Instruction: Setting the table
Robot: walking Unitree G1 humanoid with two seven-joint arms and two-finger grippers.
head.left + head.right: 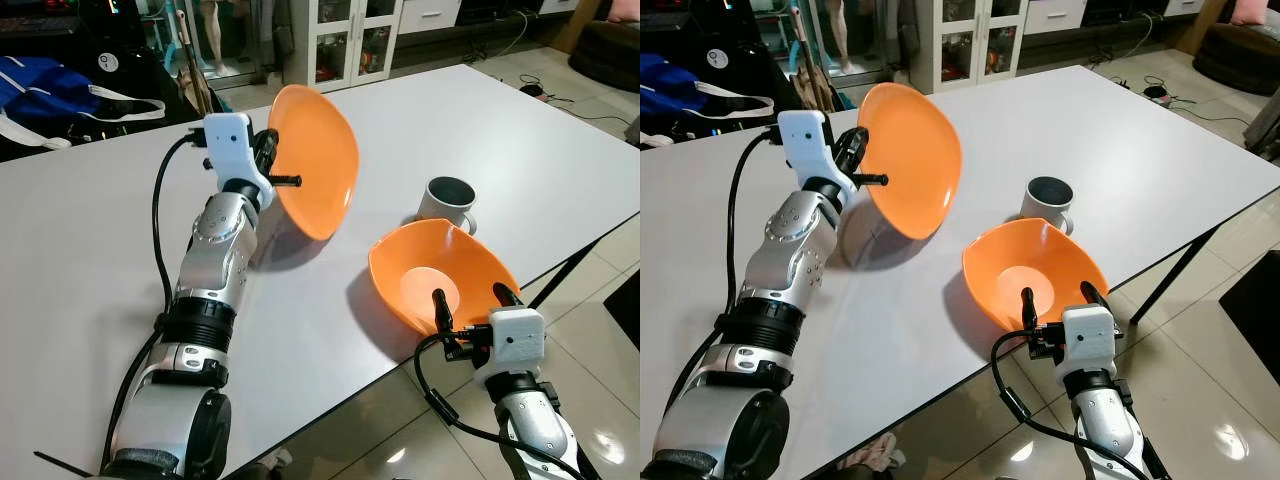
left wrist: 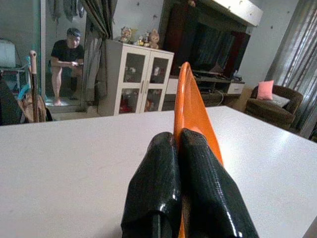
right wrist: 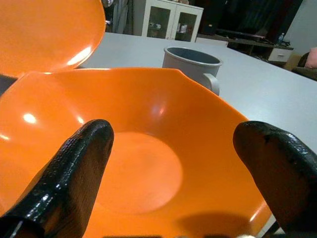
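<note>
Orange bowl (image 1: 318, 155) stands on edge, pinched by left tool (image 1: 285, 180).

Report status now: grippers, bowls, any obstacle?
Left gripper shut on lifted orange bowl. Right gripper open around second orange bowl on table. Grey mug just behind.

You see two silver arms with ribbed black joint collars. Each wrist carries a white boxy housing. Black cables loop beside both forearms. The left pincer (image 2: 190, 193) and right pincer (image 1: 470, 300) each have two long glossy black fingers.
</note>
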